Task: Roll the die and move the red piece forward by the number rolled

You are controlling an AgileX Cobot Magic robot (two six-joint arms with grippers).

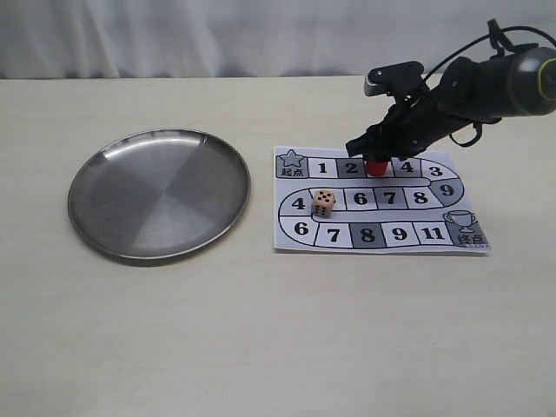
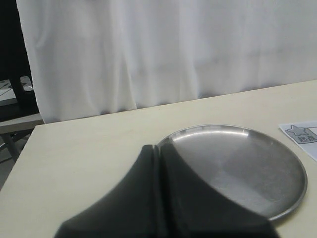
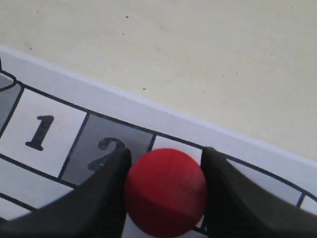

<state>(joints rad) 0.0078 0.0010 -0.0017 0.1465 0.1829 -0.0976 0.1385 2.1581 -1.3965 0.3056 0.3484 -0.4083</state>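
The red piece point(image 1: 377, 167) stands at the board's top row, on the square between 2 and 4. My right gripper point(image 1: 377, 157) reaches down from the right and is shut on it. In the right wrist view both black fingers point(image 3: 106, 193) press the sides of the red piece point(image 3: 166, 191), beside the grey square 2. Whether it rests on the paper or is slightly lifted I cannot tell. The die point(image 1: 324, 203) sits on the board's middle row between squares 4 and 6. My left gripper point(image 2: 158, 148) is shut and empty, held high above the table.
The paper game board point(image 1: 287, 239) lies right of centre, its start corner point(image 2: 302, 133) showing in the left wrist view. A round steel plate point(image 1: 159, 193) lies to its left, also seen in the left wrist view point(image 2: 247, 168). A white curtain backs the table.
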